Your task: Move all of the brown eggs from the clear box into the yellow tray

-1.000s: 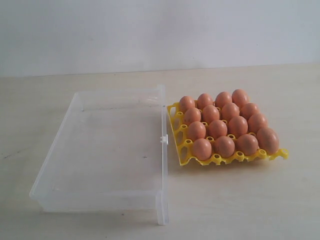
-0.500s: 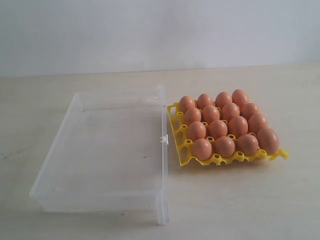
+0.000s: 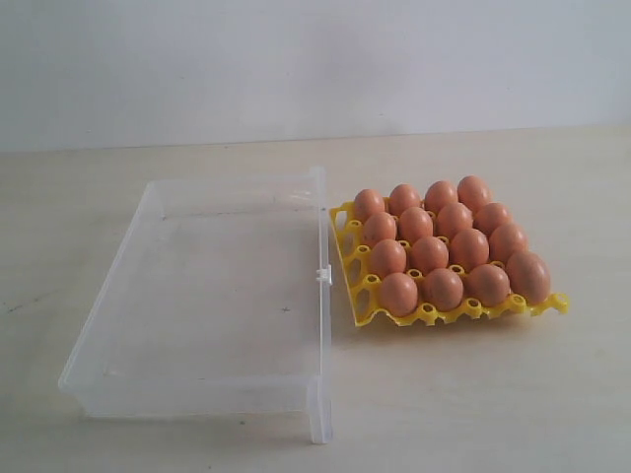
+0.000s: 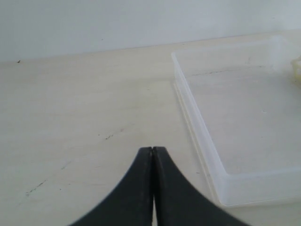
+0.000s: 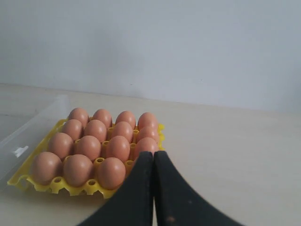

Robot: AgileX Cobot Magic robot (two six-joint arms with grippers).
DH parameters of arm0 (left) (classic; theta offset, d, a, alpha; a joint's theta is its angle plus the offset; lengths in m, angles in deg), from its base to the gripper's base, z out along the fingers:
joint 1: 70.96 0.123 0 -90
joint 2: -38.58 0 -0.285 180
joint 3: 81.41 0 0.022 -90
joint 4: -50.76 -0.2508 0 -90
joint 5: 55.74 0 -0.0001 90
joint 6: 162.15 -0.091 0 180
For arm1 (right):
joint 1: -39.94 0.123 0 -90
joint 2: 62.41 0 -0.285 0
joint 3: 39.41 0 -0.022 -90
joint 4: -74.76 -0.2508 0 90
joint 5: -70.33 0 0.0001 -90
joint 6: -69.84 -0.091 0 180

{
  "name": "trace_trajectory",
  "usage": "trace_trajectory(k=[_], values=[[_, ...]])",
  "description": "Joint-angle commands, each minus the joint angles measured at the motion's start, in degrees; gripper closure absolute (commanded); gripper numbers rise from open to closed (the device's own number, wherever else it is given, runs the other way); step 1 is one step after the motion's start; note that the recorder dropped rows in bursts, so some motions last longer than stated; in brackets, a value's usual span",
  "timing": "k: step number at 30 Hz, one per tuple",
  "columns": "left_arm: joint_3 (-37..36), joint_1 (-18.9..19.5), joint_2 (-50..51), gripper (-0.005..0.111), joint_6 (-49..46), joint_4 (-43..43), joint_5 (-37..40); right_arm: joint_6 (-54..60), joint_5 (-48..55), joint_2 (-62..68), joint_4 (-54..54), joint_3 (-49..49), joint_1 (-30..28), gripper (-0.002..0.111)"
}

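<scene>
Since the eggs (image 3: pixel 429 253) are all seated in the tray (image 3: pixel 367 313) and the box (image 3: pixel 197 296) is emptied, no further move is needed; the left hand (image 4: pixel 153 149) and right hand (image 5: pixel 153 153) are seen pinched closed, empty.

Orange-brown eggs (image 3: pixel 431 253), bright yellow tray (image 3: pixel 367 296), clear box (image 3: pixel 128 264), black jaws

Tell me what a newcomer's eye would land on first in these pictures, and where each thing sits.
Sixteen brown eggs stand out first, packed four by four in the yellow tray on the right of the exterior view. Close beside it on the left lies the clear box, open and with no eggs in it. The left gripper and right gripper are both shut, holding nothing.
</scene>
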Motion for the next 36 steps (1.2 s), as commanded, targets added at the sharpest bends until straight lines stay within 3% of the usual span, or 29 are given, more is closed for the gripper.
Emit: trace_trajectory(k=[1,28,36], values=[[0.23,0.06,-0.32,0.107,0.11,0.06,-0.56,-0.11,2.1,-0.51,0.35,0.29,0.05,0.108],[0.23,0.06,-0.32,0.107,0.11,0.06,-0.56,-2.93,4.55,-0.51,0.13,0.29,0.05,0.108],[0.23,0.06,-0.32,0.107,0.11,0.06,-0.56,10.44,4.14,-0.51,-14.37,0.29,0.05,0.108]])
